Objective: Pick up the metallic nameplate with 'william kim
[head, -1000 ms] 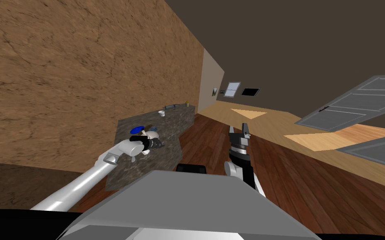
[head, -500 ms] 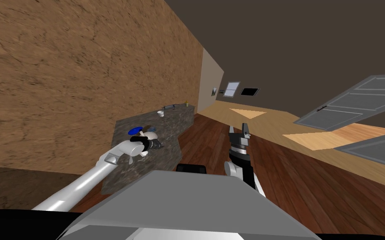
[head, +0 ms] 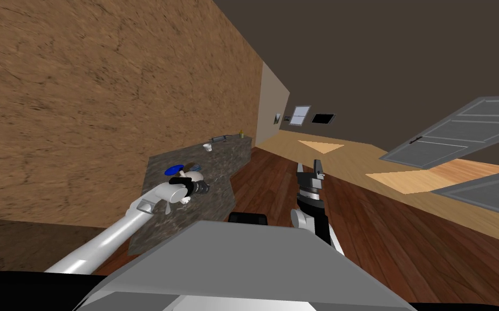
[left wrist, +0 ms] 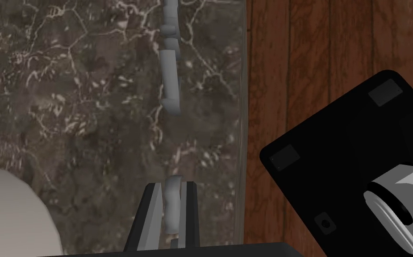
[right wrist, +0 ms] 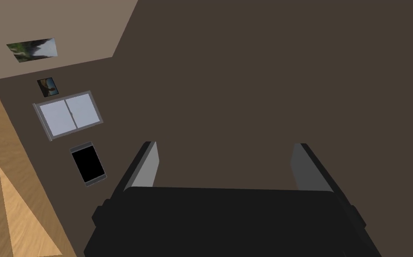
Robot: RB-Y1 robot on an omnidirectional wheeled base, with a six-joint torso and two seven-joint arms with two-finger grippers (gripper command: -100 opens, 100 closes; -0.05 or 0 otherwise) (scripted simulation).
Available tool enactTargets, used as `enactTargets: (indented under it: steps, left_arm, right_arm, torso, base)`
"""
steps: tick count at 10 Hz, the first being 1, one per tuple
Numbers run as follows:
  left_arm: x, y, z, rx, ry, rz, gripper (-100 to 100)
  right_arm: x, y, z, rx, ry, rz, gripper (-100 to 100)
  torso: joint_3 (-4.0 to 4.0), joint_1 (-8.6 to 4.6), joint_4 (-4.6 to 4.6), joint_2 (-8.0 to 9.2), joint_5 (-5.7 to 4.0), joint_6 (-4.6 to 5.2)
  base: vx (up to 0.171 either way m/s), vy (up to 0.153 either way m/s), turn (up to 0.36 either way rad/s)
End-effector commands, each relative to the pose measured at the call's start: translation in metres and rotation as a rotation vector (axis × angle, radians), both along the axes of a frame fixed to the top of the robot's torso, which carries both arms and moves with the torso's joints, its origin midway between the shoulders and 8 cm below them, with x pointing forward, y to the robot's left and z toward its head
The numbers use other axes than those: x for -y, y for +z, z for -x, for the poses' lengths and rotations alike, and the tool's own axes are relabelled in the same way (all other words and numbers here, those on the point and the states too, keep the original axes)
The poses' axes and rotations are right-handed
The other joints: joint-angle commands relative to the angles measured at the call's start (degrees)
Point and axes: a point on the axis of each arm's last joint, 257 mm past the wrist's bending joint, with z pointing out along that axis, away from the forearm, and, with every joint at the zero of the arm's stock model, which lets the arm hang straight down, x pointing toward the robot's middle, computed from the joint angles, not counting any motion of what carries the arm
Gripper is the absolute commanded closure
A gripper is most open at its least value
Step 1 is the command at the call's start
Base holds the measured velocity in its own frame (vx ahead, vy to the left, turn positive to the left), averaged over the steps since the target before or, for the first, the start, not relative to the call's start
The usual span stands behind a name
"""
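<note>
On the dark marbled counter (head: 224, 159) lies the nameplate, a thin grey strip seen edge-on. One short grey piece (left wrist: 172, 203) stands between the fingers of my left gripper (left wrist: 172, 185), which are shut on its sides. A longer grey strip (left wrist: 170, 71) lies ahead in line with it; I cannot tell if the two are joined. In the head view my left gripper (head: 205, 187) reaches over the counter's near part. My right gripper (head: 310, 171) hangs over the wood floor, apart from the counter, with its fingers (right wrist: 147, 167) wide open and nothing between them.
A white rounded object (left wrist: 9, 214) sits on the counter close beside my left gripper, with a blue thing (head: 173, 169) behind it. The counter's edge (left wrist: 244, 111) runs near the strip, above the wood floor (left wrist: 290, 67). A white cup (head: 207, 146) stands short of the far end.
My left gripper's fingers have closed from wide open onto the grey piece. The arm has edged slightly along the counter. The right arm has not moved.
</note>
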Motion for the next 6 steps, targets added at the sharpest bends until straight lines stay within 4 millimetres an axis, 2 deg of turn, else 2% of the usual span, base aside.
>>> enactTargets:
  steps: [1,2,3,4,6]
  left_arm:
    - [0.0,0.0,0.0,0.0,0.0,0.0,100]
    - [0.0,0.0,0.0,0.0,0.0,0.0,100]
    - [0.0,0.0,0.0,0.0,0.0,0.0,0]
    - [0.003,0.01,0.0,-0.001,-0.007,-0.001,100]
    - [0.003,0.012,0.0,0.001,-0.009,-0.001,100]
  right_arm:
    - [0.0,0.0,0.0,0.0,0.0,0.0,0]
    - [0.0,0.0,0.0,0.0,0.0,0.0,0]
    - [0.0,0.0,0.0,0.0,0.0,0.0,0]
    - [0.0,0.0,0.0,0.0,0.0,0.0,0]
    - [0.0,0.0,0.0,0.0,0.0,0.0,0]
  torso:
    - [0.0,0.0,0.0,0.0,0.0,0.0]
    - [0.0,0.0,0.0,0.0,0.0,0.0]
    - [0.0,0.0,0.01,0.0,-0.01,-0.01]
    - [0.0,0.0,0.01,0.0,-0.01,-0.01]
    - [0.11,0.04,0.05,0.18,-0.02,-0.04]
  base:
    - [0.0,0.0,0.0]
    - [0.0,0.0,0.0]
    - [0.0,0.0,0.0]
    - [-0.024,0.011,0.079]
    - [-0.028,0.01,0.036]
